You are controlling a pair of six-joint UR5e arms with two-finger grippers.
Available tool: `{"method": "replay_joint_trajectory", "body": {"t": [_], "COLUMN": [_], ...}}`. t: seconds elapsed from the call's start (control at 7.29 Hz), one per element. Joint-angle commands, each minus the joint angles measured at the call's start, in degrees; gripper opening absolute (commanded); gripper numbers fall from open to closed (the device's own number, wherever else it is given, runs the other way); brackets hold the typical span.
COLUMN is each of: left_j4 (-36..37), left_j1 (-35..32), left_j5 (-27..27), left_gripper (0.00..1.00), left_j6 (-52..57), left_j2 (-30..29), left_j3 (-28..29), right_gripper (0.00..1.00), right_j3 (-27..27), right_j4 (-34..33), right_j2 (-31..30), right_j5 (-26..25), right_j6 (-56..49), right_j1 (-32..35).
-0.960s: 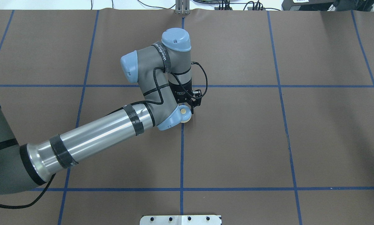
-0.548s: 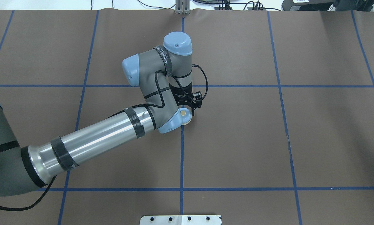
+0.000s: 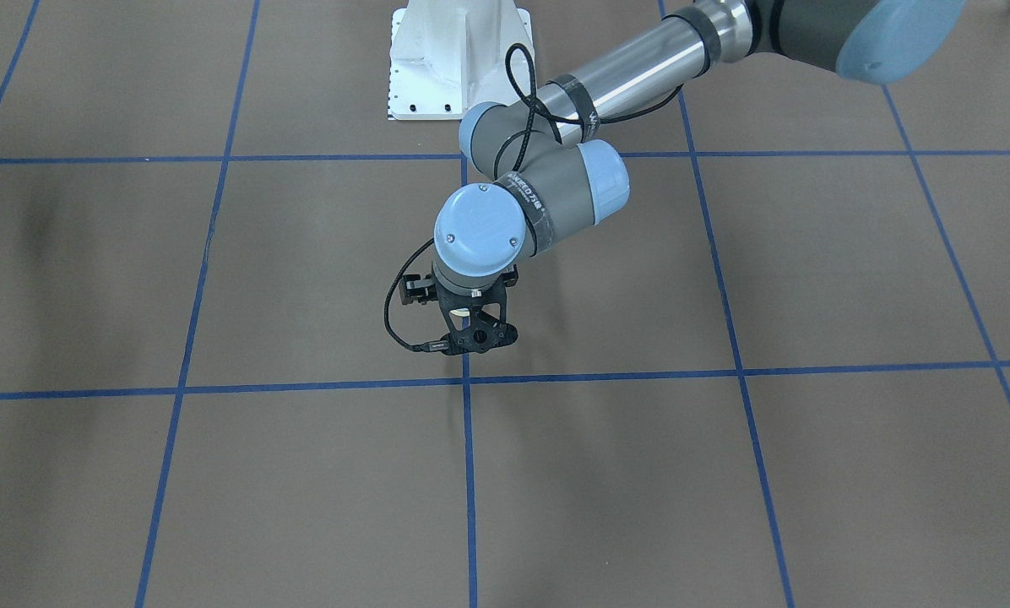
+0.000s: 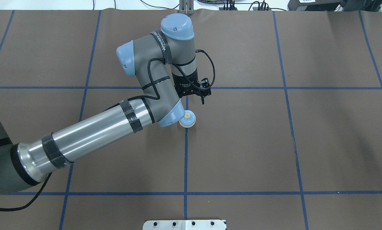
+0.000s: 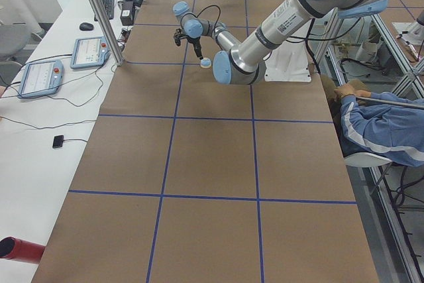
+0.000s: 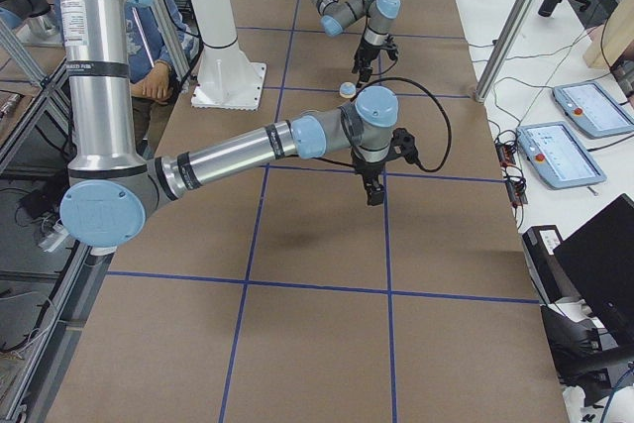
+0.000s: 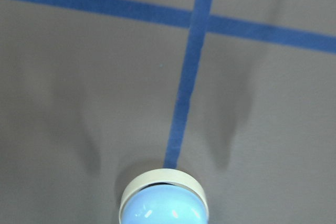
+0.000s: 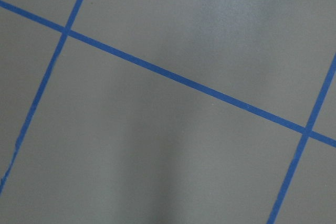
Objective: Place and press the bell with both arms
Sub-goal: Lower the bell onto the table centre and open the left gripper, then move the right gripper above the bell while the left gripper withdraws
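Observation:
The bell (image 4: pixel 188 119), light-blue with a cream base and button, stands on the brown table on a blue tape line. It also shows in the left wrist view (image 7: pixel 164 205) at the bottom edge. My left gripper (image 4: pixel 195 97) hangs above the table just beyond the bell, clear of it. It looks open and empty, casting two finger shadows set apart in the left wrist view. From the front the left gripper (image 3: pixel 471 336) hides most of the bell. My right gripper (image 6: pixel 374 190) points down over bare table towards the right end. I cannot tell whether it is open.
The white bolted pedestal (image 3: pixel 458 59) stands at the robot's side of the table. A seated person (image 5: pixel 381 130) is beside the table. Tablets (image 5: pixel 89 51) and cables lie on the white side bench. Metal posts (image 5: pixel 99 11) stand at the table's far edge.
My left gripper has risen and drawn back from the bell towards the far side. The bell stays on the tape line. A black part has come in at the overhead view's right edge.

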Motion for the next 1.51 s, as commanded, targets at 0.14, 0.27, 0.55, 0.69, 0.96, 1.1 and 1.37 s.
{"method": "replay_joint_trajectory", "body": {"t": [0.14,0.27,0.55,0.69,0.96,1.1,1.37], "left_j4": [-0.2,-0.4,-0.3,-0.3,-0.3,-0.3,-0.3], "left_j1": [-3.1,-4.0,-5.3,-6.5,-7.2,-7.6,-7.7], "left_j5": [0.0,0.0,-0.1,-0.2,-0.2,-0.2,-0.2], "left_gripper": [0.97,0.98,0.99,0.99,0.99,0.99,0.99], "left_j6": [0.4,0.5,6.5,8.4,9.2,9.6,9.8], "left_j2": [13.6,19.5,27.5,29.6,31.6,31.8,33.0], "left_j3": [-18.4,-24.5,-31.2,-32.1,-33.3,-33.4,-34.1], "right_gripper": [1.00,1.00,0.91,0.54,0.00,0.00,0.00], "right_j3": [1.7,2.4,2.7,1.6,-11.7,-15.8,-20.2], "right_j4": [3.0,4.9,4.8,4.7,4.7,4.9,5.4], "right_j2": [9.2,12.6,21.2,25.0,38.6,41.4,43.6], "right_j5": [-1.9,-5.5,-16.2,-22.7,-28.6,-28.6,-28.7], "right_j6": [25.4,35.6,54.8,62.3,73.1,73.9,76.1], "right_j1": [-10.4,-16.0,-29.6,-36.8,-43.8,-45.2,-46.2]}}
